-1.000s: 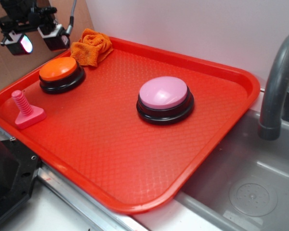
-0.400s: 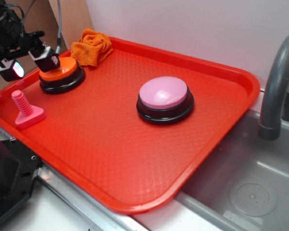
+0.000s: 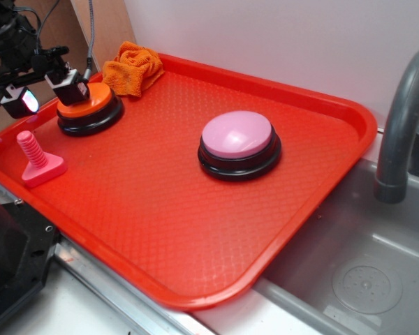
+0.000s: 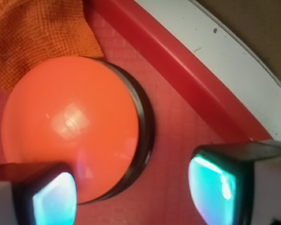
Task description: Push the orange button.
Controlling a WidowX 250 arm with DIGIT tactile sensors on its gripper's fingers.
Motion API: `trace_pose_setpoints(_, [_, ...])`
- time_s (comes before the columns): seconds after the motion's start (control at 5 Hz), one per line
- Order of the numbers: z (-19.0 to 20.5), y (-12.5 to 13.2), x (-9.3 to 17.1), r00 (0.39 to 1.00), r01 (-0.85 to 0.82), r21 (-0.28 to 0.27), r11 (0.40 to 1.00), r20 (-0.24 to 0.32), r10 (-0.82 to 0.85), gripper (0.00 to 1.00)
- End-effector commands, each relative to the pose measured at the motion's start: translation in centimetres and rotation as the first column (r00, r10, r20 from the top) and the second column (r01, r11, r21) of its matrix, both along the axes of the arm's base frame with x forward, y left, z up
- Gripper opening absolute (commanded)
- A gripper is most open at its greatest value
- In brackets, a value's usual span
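Observation:
The orange button (image 3: 91, 107) (image 4: 70, 124), a smooth orange dome on a black round base, sits at the back left of the red tray (image 3: 195, 209). My gripper (image 3: 45, 89) (image 4: 133, 197) hangs open at the button's left edge. One finger (image 3: 71, 84) rests over the dome's left rim; the other finger (image 3: 17, 100) is off the button, above the tray's edge. In the wrist view the dome fills the left half, with one pad (image 4: 54, 199) over it and the other pad (image 4: 213, 187) above bare tray. Nothing is held.
An orange waffle cloth (image 3: 133, 68) lies bunched behind the button. A larger pink-topped button (image 3: 239, 143) stands mid-tray. A pink threaded peg on a triangular base (image 3: 36, 160) stands just in front of my gripper. A grey faucet (image 3: 403, 118) and sink (image 3: 349, 272) lie right.
My gripper came down and leftward from above the tray's back corner to the orange button's left rim; since 0.4 s ago it has barely shifted. Everything else stayed put.

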State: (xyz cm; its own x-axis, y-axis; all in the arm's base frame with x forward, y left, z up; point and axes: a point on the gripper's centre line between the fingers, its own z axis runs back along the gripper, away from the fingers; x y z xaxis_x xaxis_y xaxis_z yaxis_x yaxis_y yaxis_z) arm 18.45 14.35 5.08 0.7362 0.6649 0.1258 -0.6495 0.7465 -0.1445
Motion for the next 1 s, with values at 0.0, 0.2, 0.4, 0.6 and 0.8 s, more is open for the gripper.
trace_pose_setpoints(0.0, [1.0, 0.9, 0.4, 1.0, 0.004, 0.025, 1.0, 0.025, -0.005, 1.0])
trace_pose_setpoints(0.2, [1.0, 0.9, 0.4, 1.0, 0.004, 0.025, 1.0, 0.025, -0.005, 1.0])
trace_pose_setpoints(0.4, [2.2, -0.2, 1.1, 0.998, 0.036, 0.054, 0.998, 0.048, -0.038, 1.0])
trace_pose_setpoints(0.6, [3.2, -1.6, 2.4, 0.997, 0.059, 0.098, 0.993, 0.046, -0.064, 1.0])
trace_pose_setpoints(0.8, [3.0, -1.7, 3.5, 0.997, 0.067, 0.117, 0.991, 0.025, -0.071, 1.0])
